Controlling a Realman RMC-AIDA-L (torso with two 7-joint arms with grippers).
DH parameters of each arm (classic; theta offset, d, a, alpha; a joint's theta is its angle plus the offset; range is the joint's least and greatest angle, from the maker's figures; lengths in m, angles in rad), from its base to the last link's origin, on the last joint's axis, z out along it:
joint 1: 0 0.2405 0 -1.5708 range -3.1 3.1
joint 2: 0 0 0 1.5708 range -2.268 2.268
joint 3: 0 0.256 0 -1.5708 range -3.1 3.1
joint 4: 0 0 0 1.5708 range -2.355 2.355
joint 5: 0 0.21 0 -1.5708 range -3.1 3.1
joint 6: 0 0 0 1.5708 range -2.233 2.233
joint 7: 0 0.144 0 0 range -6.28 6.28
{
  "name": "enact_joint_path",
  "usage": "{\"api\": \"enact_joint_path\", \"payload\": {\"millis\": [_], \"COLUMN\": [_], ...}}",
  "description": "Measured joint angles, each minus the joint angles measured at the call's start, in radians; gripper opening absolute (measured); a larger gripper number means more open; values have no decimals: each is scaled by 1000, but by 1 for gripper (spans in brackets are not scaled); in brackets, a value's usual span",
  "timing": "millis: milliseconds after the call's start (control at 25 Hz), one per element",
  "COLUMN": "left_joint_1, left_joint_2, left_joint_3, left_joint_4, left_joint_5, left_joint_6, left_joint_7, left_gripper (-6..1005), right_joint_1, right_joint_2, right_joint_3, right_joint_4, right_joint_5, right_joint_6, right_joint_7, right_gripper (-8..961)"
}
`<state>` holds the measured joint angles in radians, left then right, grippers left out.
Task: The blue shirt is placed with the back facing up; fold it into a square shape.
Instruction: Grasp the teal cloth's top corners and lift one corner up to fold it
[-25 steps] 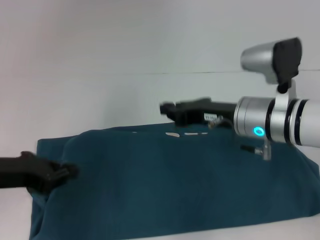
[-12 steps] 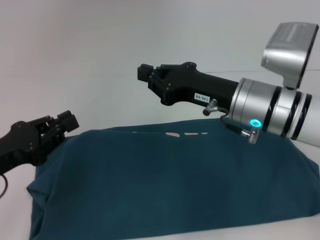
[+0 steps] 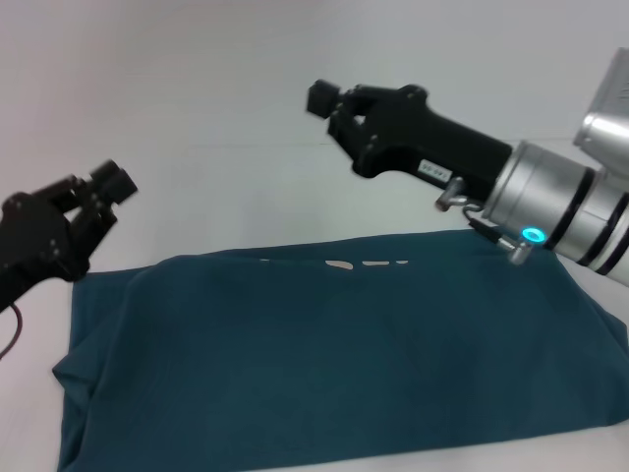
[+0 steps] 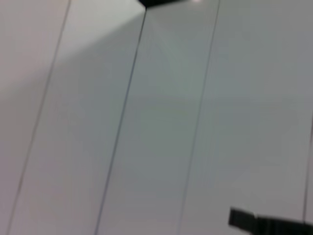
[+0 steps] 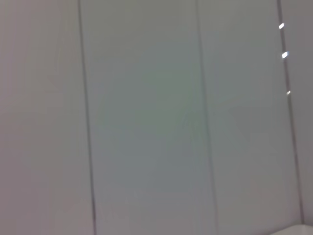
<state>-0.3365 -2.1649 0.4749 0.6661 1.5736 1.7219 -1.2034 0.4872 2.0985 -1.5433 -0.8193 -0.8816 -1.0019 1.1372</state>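
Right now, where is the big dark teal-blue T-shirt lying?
In the head view, the dark teal-blue T-shirt lies folded across the near part of the white table, below both raised grippers, left gripper and right gripper; neither touches it.

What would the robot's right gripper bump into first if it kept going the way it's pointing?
Probably nothing close. The right gripper points up and away, above the blue shirt; only the pale panelled surface lies ahead, though depth is unclear.
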Motion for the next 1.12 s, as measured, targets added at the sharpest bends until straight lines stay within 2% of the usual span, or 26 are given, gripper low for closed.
{"api": "enact_joint_path", "payload": {"millis": [280, 520, 800, 1120], "left_joint_1": [-6, -6, -29, -34], "left_joint_2": [-3, -7, -7, -7], "left_joint_3": [-1, 2, 9, 3], "left_joint_4": [-75, -185, -272, -329], "left_joint_5": [-116, -268, -280, -307], "left_joint_6": [9, 13, 18, 14], "left_joint_7": [96, 238, 413, 428], "left_gripper": [145, 141, 143, 147], "right_joint_1": [16, 29, 41, 39], "right_joint_2": [-2, -1, -2, -5], "right_joint_3": [81, 121, 148, 150], "right_joint_4": [90, 125, 147, 153], "right_joint_5": [64, 76, 77, 72], "right_joint_6": [-71, -76, -75, -83], "right_joint_7": [-124, -204, -225, -217], "right_gripper": [61, 62, 63, 65]}}
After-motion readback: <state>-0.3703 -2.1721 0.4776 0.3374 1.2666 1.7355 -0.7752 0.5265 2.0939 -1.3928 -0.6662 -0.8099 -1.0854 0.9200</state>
